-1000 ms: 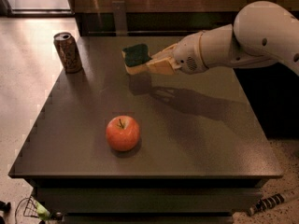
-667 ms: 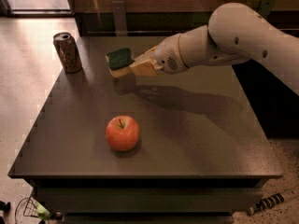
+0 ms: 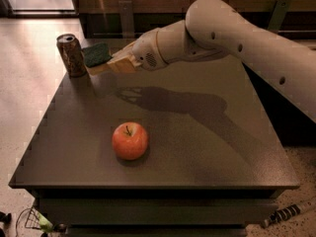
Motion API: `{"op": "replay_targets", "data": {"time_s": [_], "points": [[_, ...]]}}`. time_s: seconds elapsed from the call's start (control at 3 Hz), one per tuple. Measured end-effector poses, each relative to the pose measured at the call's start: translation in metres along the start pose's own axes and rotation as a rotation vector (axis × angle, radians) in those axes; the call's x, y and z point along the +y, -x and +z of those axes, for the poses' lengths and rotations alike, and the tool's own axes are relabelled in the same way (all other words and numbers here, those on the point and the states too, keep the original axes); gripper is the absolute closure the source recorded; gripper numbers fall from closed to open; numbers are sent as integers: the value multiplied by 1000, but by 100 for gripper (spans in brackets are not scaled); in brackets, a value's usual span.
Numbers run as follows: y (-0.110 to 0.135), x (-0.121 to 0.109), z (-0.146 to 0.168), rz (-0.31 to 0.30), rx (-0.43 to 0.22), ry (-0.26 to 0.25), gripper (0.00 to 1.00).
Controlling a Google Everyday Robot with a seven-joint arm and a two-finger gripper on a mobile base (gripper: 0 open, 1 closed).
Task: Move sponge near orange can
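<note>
The single camera view looked down on a dark, square-topped table, seen from its front edge. A thick white robot arm reached in from the right and crossed above the back half of the top toward the far left corner. At its end, the gripper had its yellowish fingers closed narrowly on the sponge. The sponge's dark green face was turned up and its pale foam base sat below. The sponge was held near the far left corner, just beside the orange can; whether the two touched could not be told. The can stood upright, very close to the table's left edge and not far from the back edge, which left little room on its outer side. The arm's shadow fell on the tabletop well forward of the gripper, which suggested the sponge was held off the surface. A red-orange apple sat alone toward the front of the table, left of centre, well apart from the can, the sponge and the gripper. Bare tabletop lay around it on every side, broadest to the right. Pale floor ran along the table's left edge.
</note>
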State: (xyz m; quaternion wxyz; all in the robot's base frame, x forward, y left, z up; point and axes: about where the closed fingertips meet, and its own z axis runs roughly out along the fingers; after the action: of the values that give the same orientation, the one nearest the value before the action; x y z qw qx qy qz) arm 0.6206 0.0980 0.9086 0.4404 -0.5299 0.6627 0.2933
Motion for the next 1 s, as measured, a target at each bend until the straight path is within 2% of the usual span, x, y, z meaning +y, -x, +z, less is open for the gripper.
{"op": "replay_targets", "data": {"time_s": [0.33,0.67,1.0], "points": [[21,-18,23,22,-58,-20,100],[29,-41,22,59,-107,-56,100],[29,-61,7,89,-133,-112,100]]}}
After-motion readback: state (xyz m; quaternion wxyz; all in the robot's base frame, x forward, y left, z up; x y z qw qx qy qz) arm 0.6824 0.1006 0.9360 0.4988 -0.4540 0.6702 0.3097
